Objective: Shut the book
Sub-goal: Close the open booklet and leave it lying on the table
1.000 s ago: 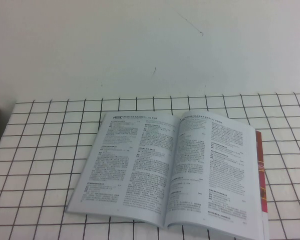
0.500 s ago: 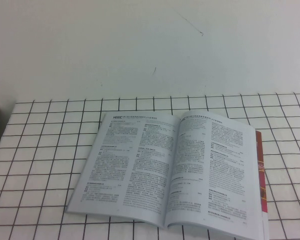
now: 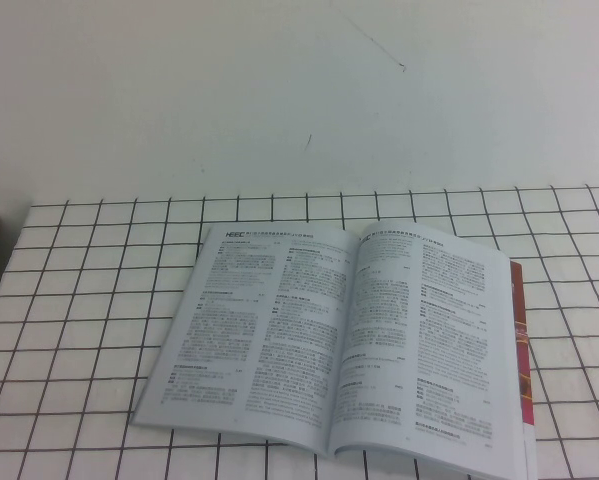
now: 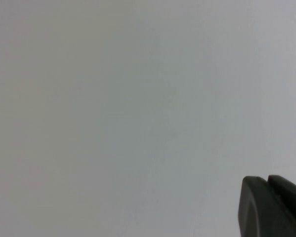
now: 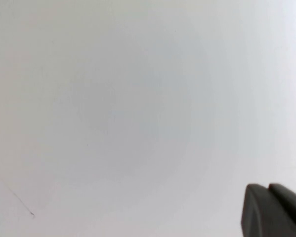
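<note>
An open book lies flat on the white table with a black grid, both pages of dense print facing up. A strip of its red cover shows along the right edge. Neither arm appears in the high view. In the left wrist view my left gripper is a pair of dark fingers pressed together, facing a blank white wall, holding nothing. My right gripper looks the same in the right wrist view, shut and empty. Neither wrist view shows the book.
A white wall rises behind the table, with a thin dark scratch, also seen as a scratch in the right wrist view. The book reaches the table's near edge at the right.
</note>
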Robot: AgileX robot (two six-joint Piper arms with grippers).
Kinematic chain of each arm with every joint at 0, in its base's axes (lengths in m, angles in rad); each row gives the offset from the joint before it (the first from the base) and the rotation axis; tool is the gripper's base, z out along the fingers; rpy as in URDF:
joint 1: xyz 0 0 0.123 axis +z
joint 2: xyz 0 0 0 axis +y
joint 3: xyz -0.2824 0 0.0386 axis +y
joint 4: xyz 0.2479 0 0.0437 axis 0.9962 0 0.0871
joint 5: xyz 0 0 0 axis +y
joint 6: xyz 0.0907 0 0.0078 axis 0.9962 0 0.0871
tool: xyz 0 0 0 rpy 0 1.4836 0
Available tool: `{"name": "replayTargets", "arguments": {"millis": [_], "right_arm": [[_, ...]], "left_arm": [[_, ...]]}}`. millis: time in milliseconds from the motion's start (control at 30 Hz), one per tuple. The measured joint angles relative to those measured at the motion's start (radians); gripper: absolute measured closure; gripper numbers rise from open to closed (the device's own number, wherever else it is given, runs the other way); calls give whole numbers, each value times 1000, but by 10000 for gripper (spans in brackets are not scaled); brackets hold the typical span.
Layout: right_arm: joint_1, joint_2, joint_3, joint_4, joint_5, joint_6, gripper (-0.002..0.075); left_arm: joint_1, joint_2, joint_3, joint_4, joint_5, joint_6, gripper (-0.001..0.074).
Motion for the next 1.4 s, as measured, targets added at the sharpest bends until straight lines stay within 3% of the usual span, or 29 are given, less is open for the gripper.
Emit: {"name": "replayTargets", "arguments": {"millis": [100,200,400,600,833,933,1133,1267,1400], "right_arm": [[0,0,0,16,-2,12,729],[0,0,-45,20,115,20,729],[0,33,-327,22,581,23,729],[0,250,-578,91,932,-7,729],[0,585,-784,444,1170,-334,729],[0,749,-828,637,1179,-500,729],[16,1081,-844,1094,1185,-973,729],[113,1302,-870,1238,1160,-1128,729],[269,1534,-935,1271,1101,-1200,729]], "left_arm": [[0,0,0,-18,-2,0,738],[0,0,-2,-41,20,3,738],[0,15,-148,-52,260,98,738],[0,164,-348,-54,430,123,738],[0,427,-570,-54,724,129,738],[0,536,-590,-100,724,127,738],[0,752,-596,-440,657,167,738],[0,922,-626,-561,685,349,738],[0,1092,-683,-631,780,480,738]]}}
